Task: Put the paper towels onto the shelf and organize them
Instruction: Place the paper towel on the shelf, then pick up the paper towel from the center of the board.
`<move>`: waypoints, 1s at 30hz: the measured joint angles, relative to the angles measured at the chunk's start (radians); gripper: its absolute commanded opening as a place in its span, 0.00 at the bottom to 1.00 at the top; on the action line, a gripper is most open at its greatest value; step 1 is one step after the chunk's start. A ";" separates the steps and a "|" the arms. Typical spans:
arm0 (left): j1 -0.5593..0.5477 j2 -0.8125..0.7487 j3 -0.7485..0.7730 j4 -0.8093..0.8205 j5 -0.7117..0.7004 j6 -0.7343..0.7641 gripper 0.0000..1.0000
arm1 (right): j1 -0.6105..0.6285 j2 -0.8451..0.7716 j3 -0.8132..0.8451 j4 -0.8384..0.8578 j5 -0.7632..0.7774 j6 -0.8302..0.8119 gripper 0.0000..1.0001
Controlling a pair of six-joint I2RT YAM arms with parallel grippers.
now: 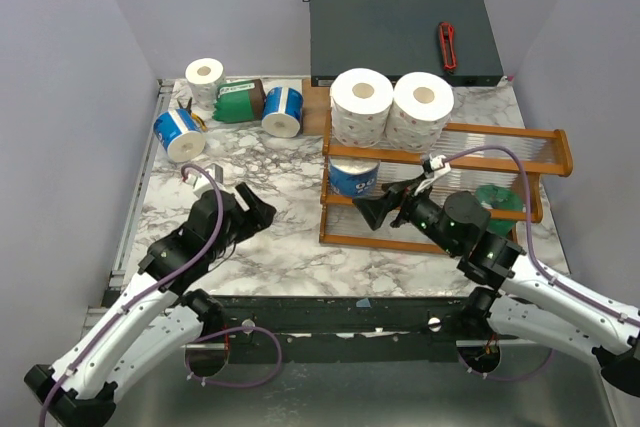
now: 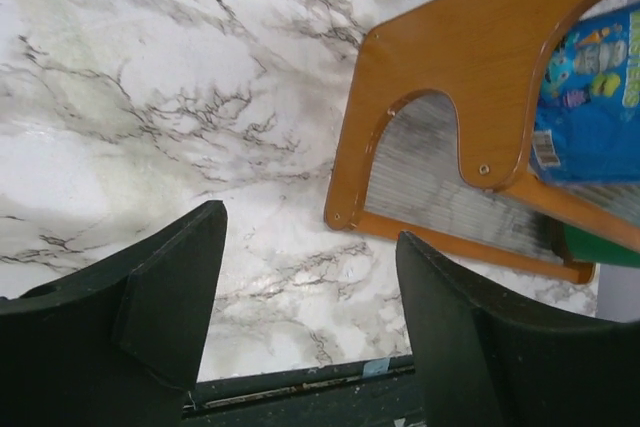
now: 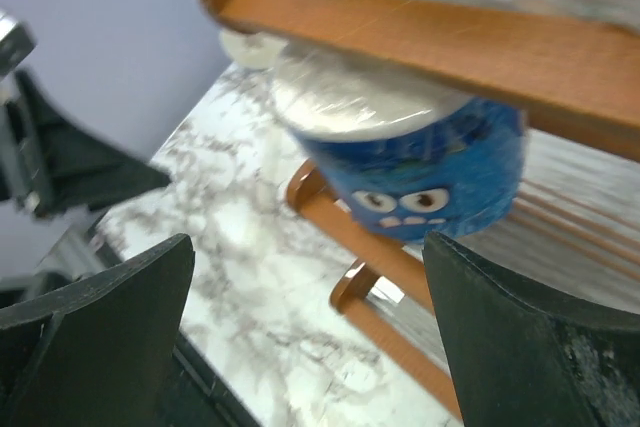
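We've got the paper towels in two camps: two white rolls (image 1: 362, 105) stand side by side on the top tier of the shelf (image 1: 520, 134), with a blue roll (image 3: 430, 177) upright on the tier below at the left end. Four loose rolls (image 1: 238, 101) sit clustered at the far left of the table (image 1: 290, 247), well apart from it. The right arm reaches in from the right, forearm angled at the shelf. The right gripper (image 3: 308, 238) is level with that blue roll and just in front of it, jaws spread wide with nothing between them. The left gripper (image 2: 310, 225) hovers well above the table near the shelf's near corner, wrist tipped down, fingers parted and empty too. We'd expect these rolls to be light and squashy, the wrapped ones a touch slick — so take them across the fat middle with a gentle squeeze.
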 measured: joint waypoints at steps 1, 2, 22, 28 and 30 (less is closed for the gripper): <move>0.023 0.012 0.013 0.000 0.002 0.008 0.76 | 0.000 -0.015 0.000 -0.011 -0.032 -0.001 1.00; 0.049 0.026 0.027 0.001 0.006 0.014 0.76 | 0.000 -0.029 -0.001 -0.022 -0.061 -0.001 1.00; 0.466 0.208 0.031 0.240 0.182 -0.203 0.86 | 0.000 -0.175 -0.127 -0.139 -0.280 0.088 0.98; 0.499 0.275 0.008 0.415 0.181 -0.228 0.86 | 0.000 -0.185 -0.158 -0.148 -0.287 0.090 0.98; 0.499 0.336 -0.002 0.522 0.207 -0.228 0.86 | 0.000 -0.181 -0.162 -0.151 -0.290 0.090 0.98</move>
